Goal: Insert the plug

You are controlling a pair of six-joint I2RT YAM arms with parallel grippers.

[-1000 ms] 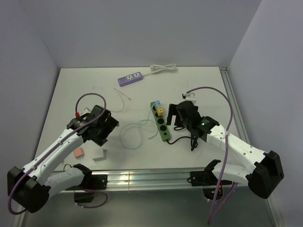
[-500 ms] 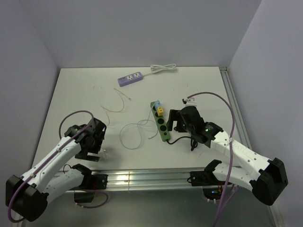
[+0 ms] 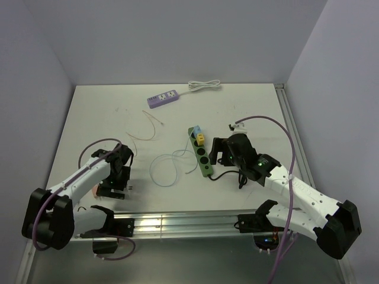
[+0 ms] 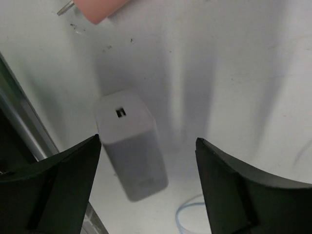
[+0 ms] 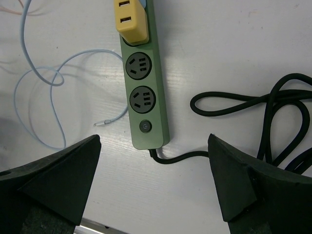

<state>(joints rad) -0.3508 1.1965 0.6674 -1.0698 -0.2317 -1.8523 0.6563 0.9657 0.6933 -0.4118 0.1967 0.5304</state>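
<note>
In the left wrist view a white plug block (image 4: 131,156) lies on the table with a small port in its end face. My left gripper (image 4: 148,187) is open just over it; the block sits near the left finger with a wide gap to the right one. In the top view the left gripper (image 3: 115,182) hides the block near the table's front left. The green power strip (image 5: 144,92) holds a yellow plug (image 5: 130,19) and has two free sockets. My right gripper (image 5: 153,173) hangs open above its switch end, holding nothing; in the top view the right gripper (image 3: 217,151) is beside the strip (image 3: 203,157).
A pink plug (image 4: 100,7) lies just beyond the white block. A thin pale blue cable (image 5: 39,97) loops left of the green strip, and its black cord (image 5: 273,112) coils to the right. A purple power strip (image 3: 163,97) with a white cord (image 3: 204,86) lies at the back.
My left arm has swung back toward the front left edge and come down over the white plug block. The right gripper has shifted slightly toward the near end of the green strip.
</note>
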